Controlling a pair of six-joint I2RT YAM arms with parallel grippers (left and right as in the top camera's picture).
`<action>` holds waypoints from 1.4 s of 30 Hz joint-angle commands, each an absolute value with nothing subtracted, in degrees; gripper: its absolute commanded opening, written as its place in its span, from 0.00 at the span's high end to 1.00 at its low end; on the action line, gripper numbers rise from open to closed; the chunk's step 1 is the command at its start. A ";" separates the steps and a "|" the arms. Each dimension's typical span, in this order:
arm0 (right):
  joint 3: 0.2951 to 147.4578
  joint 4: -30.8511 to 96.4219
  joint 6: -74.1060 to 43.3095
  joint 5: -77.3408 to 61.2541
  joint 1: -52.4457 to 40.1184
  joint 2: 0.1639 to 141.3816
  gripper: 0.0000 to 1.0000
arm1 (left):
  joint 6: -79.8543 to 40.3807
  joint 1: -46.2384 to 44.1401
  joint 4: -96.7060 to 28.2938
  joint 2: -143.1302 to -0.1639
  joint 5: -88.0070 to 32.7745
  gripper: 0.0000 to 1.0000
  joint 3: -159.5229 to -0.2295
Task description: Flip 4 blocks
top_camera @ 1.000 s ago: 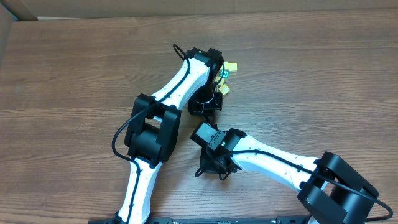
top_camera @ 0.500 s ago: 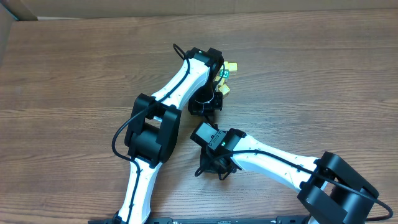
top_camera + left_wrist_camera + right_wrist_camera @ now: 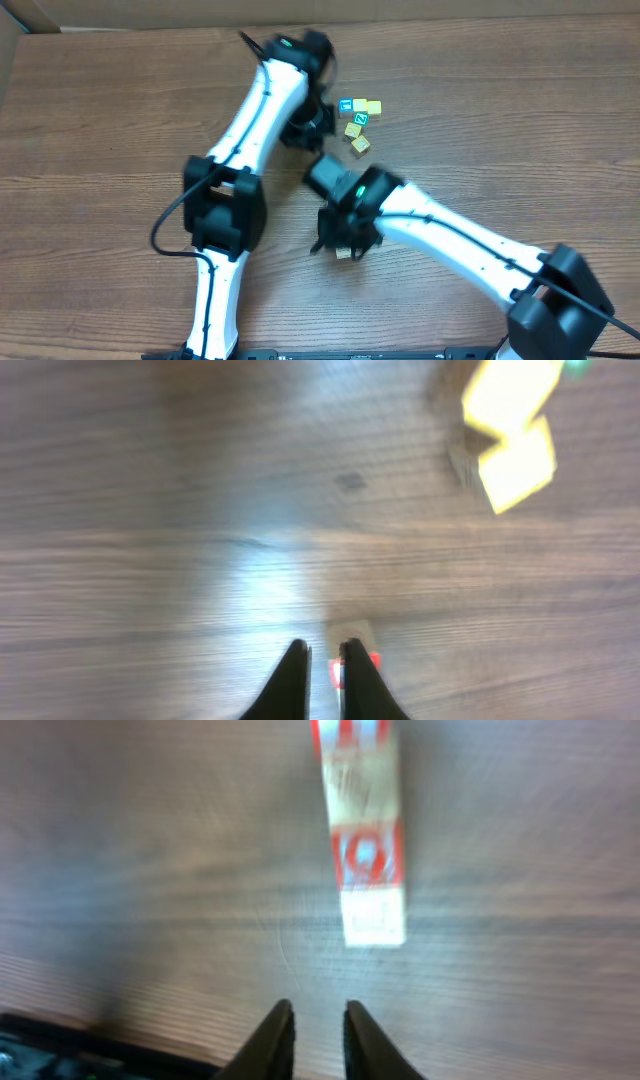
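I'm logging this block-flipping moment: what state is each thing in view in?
left fingers: slightly parted, nothing clamped between them.
red-marked block: on the table at the left fingertips, partly hidden behind one.
right fingers: slightly parted, empty.
red-framed block: on the table ahead of the right fingers, untouched, smeared by blur.
yellow cubes: bunched together on the table, untouched.

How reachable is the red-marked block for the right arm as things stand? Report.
Probably yes: the red-marked block lies on bare table just ahead of the right gripper, jaws slightly apart, nothing between.
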State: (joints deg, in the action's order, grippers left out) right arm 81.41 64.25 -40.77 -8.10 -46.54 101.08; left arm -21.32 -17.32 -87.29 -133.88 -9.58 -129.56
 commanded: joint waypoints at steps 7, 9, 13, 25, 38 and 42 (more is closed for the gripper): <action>85.89 66.61 -26.72 2.57 -24.56 99.88 0.24 | -20.78 -3.01 -92.68 -133.91 -7.05 0.11 -135.00; 85.89 66.43 -26.70 3.14 -19.70 99.88 0.00 | -20.75 -0.62 -93.32 -133.91 -7.07 0.00 -135.00; 85.89 66.74 -26.72 3.11 -12.93 99.88 0.00 | -20.75 1.80 -93.45 -133.91 -7.07 0.00 -135.00; 85.89 64.38 -26.72 3.11 -4.91 99.88 0.00 | -20.75 2.59 -88.20 -133.91 -7.05 0.00 -135.00; 85.89 64.38 -26.72 3.11 -4.91 99.88 0.00 | -20.75 2.59 -85.49 -133.91 -7.05 0.00 -135.00; 85.73 64.29 -26.74 2.96 -4.89 99.88 0.00 | -20.75 2.59 -85.01 -133.91 -7.05 0.00 -135.00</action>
